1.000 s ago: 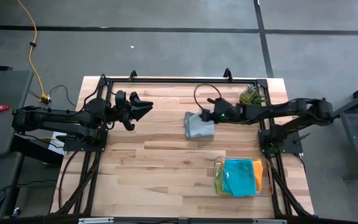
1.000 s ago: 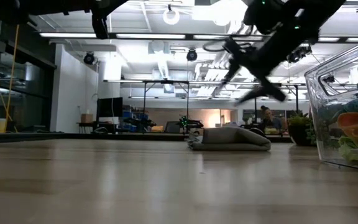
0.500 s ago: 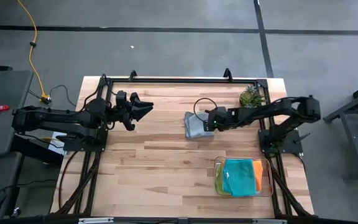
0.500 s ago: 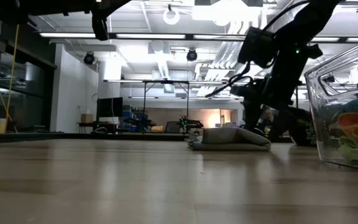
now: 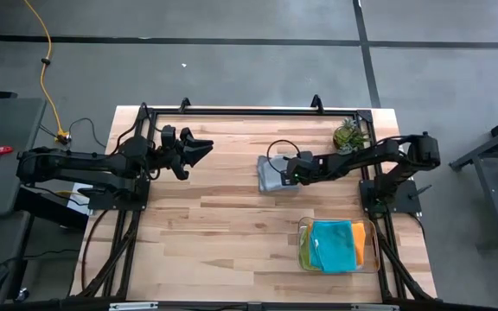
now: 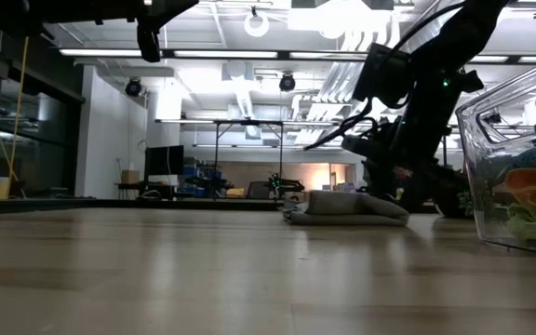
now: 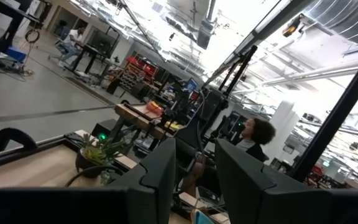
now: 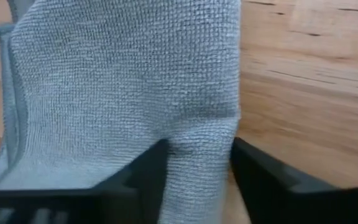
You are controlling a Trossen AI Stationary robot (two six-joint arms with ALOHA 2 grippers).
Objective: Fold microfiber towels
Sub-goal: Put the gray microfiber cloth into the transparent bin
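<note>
A clear plastic tray [image 5: 301,250] sits at the near right corner of the wooden tabletop [image 5: 214,233], holding a teal towel [image 5: 331,245] on top with an orange towel [image 5: 359,244] showing along its right edge and a lime green one [image 6: 529,221] visible low through the wall in the low view. Farther back, near the tabletop's middle, the grey towel [image 5: 271,177] lies folded flat (its edges stacked in layers on one side). The right pincer [image 5: 287,170] is down at the towel's right side, its two dark fingers [image 8: 143,172] set a little apart with a fold of grey cloth [image 8: 129,81] running between them; whether they actually pinch it cannot be told. The left pincer [image 5: 199,150] hangs above the left part of the tabletop, well apart from the towel, its fingers [image 7: 160,171] spread with nothing between them. A small potted plant [image 5: 349,133] stands at the far right corner. Beyond the tabletop, a person [image 7: 253,138] shows in the workshop.
</note>
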